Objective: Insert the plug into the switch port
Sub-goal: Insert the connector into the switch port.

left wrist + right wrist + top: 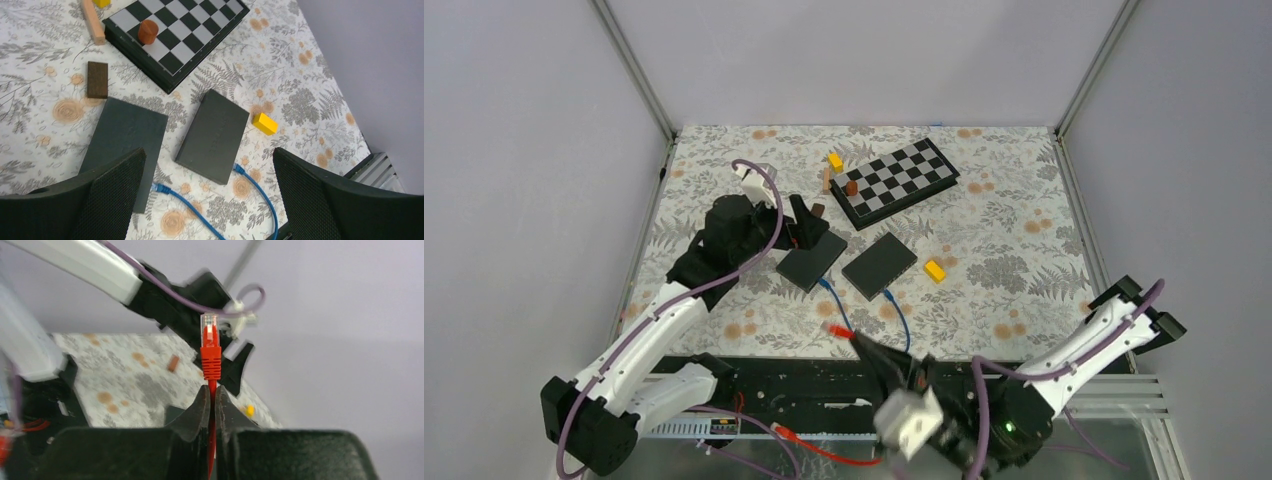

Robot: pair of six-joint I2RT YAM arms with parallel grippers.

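Observation:
My right gripper [211, 392] is shut on a red cable just behind its red plug [210, 347], which sticks up past the fingertips with its clear tip leading. From above, the red plug [837, 329] hangs over the table's near edge, held by the right gripper [854, 340]. Two flat dark switch boxes [804, 262] [879, 265] lie side by side mid-table. The left gripper [809, 222] hovers open above the left switch [127, 140]; the right switch [214, 135] shows between its fingers. A blue cable [260, 192] runs from the right switch, and its loose blue plug [161, 188] lies by the left switch.
A checkerboard [894, 180] sits at the back carrying a brown cylinder [148, 31]. A dark brown block [97, 79], a wooden stick [93, 21] and a yellow block [264, 123] lie around the switches. Another yellow block [835, 160] rests by the board's left corner.

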